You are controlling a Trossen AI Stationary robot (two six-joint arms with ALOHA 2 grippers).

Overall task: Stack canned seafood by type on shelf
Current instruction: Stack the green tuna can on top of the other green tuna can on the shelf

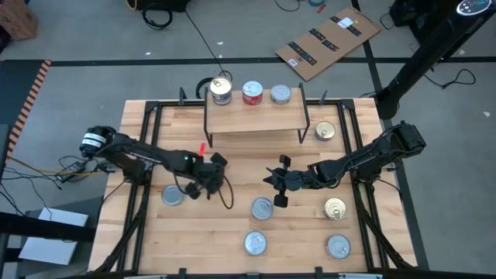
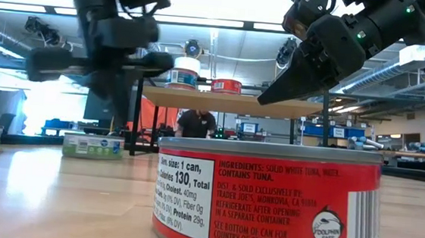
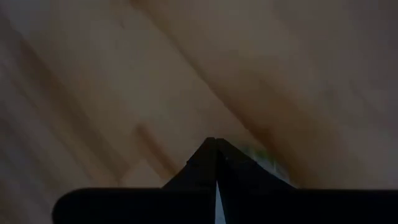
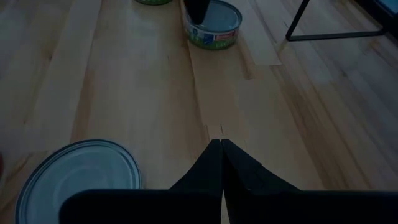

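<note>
While both arms hang over the middle of the table (image 1: 232,232), the shelf (image 1: 254,118), a small light-wood board on thin black wire legs, stands at the far edge with three tins in a row on it. The gold-topped tin (image 1: 221,91) sits at the left end and looks taller than its neighbours, perhaps two stacked. The red-labelled tin (image 1: 253,93) is in the middle and a silver-topped tin (image 1: 280,95) at the right end.

The other tins lie loose on the tabletop. Two more gold-topped ones sit on the right side: one (image 1: 325,132) just beside the shelf's right legs, one (image 1: 335,208) nearer the front. Silver-topped tins lie at the left (image 1: 173,196), at the centre (image 1: 262,208), and two along the front edge (image 1: 255,243) (image 1: 338,246).

In the low view a red tin (image 2: 267,203) stands close to the camera, its label reading solid white tuna, with a silver lid.

The left gripper (image 1: 218,172) hovers near the table's centre, its fingers pressed together on nothing. The right gripper (image 1: 271,180) faces it from the right, jaws likewise closed and empty, just above the centre silver tin, which shows at the edge of its wrist view (image 4: 78,180).
</note>
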